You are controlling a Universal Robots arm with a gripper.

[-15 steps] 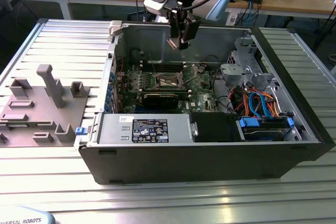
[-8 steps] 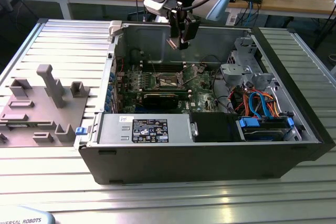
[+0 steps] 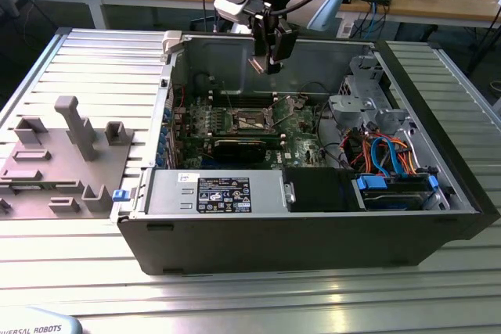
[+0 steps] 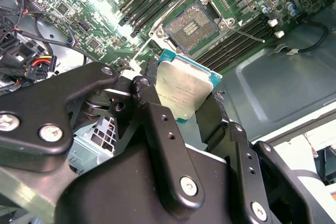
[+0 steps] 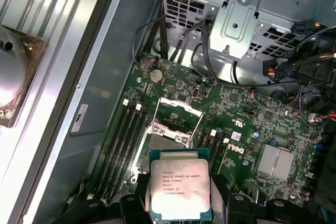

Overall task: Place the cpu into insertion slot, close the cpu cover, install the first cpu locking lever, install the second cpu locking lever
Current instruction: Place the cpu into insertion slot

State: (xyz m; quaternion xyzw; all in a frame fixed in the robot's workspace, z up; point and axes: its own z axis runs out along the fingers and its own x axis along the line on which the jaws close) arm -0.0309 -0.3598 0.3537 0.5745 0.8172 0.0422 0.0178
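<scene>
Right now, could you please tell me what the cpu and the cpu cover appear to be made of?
The cpu, held in the gripper: a dull silver-grey metal lid, matte with soft reflections, on a thin green board edge, probably fibreglass. The cpu cover: thin bright sheet metal, likely steel, judging by its shiny stamped frame.
</scene>
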